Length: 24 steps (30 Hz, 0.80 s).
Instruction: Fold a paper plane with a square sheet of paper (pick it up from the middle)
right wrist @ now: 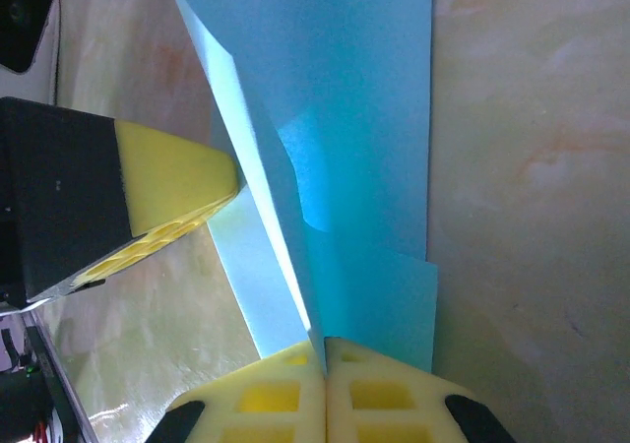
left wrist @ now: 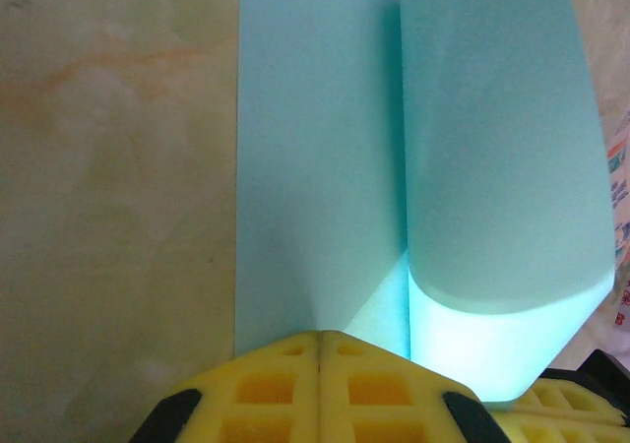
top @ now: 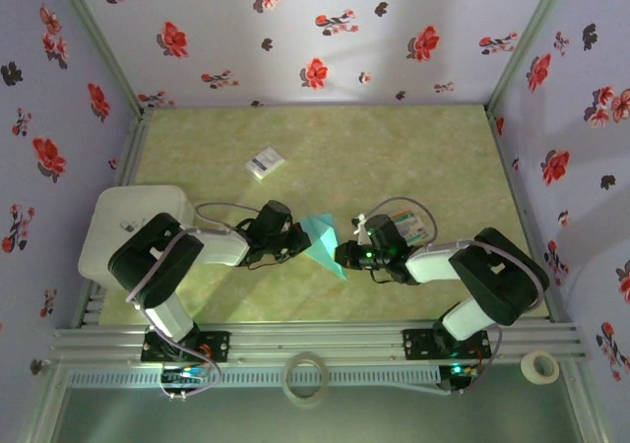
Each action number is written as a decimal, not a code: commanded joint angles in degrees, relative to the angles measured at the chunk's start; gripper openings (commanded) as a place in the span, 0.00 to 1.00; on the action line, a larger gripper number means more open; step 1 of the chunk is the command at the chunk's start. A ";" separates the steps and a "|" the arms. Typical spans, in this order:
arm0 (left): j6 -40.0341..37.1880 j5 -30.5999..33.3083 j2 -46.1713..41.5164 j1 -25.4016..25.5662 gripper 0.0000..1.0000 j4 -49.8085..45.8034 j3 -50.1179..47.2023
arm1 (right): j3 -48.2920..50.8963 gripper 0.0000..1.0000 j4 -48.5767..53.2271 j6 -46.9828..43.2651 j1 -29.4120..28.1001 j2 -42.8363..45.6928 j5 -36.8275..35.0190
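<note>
Plainly both the left gripper (left wrist: 320, 347) and right gripper (right wrist: 325, 352) are clamped tight on the folded teal paper (top: 323, 236)

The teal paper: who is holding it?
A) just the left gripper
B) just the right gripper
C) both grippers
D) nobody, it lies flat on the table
C: the left gripper and the right gripper each have their yellow fingertips pinched shut on the teal paper, one from each side.
</note>
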State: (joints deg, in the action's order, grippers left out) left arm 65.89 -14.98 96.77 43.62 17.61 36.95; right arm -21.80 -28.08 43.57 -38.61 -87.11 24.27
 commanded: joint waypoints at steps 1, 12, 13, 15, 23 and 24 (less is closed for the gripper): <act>0.38 1.27 -0.87 0.42 0.02 -2.49 -0.85 | 0.49 0.08 -0.93 0.98 0.50 -1.30 0.30; -0.61 1.40 -2.40 0.45 0.03 -2.85 0.51 | 0.04 0.07 -1.34 2.31 1.64 -3.85 2.28; -0.88 1.40 -2.69 0.46 0.04 -2.84 0.66 | 0.03 0.07 -1.60 2.39 1.85 -4.07 2.60; -1.31 1.54 -3.44 0.48 0.07 -2.84 0.92 | -0.05 0.07 -1.63 2.56 2.11 -4.52 3.05; -6.17 -0.88 -5.15 0.99 0.10 -0.91 4.19 | -0.03 0.07 -1.20 2.83 2.75 -4.99 3.45; -6.49 -2.05 -4.31 0.95 0.10 -0.21 4.82 | -0.07 0.07 -1.16 2.88 2.84 -5.00 3.56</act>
State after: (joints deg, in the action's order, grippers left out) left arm 62.81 -15.07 92.51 44.05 15.86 39.42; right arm -21.80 -30.59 45.71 -36.14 -90.04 29.21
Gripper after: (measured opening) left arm 0.098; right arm 0.071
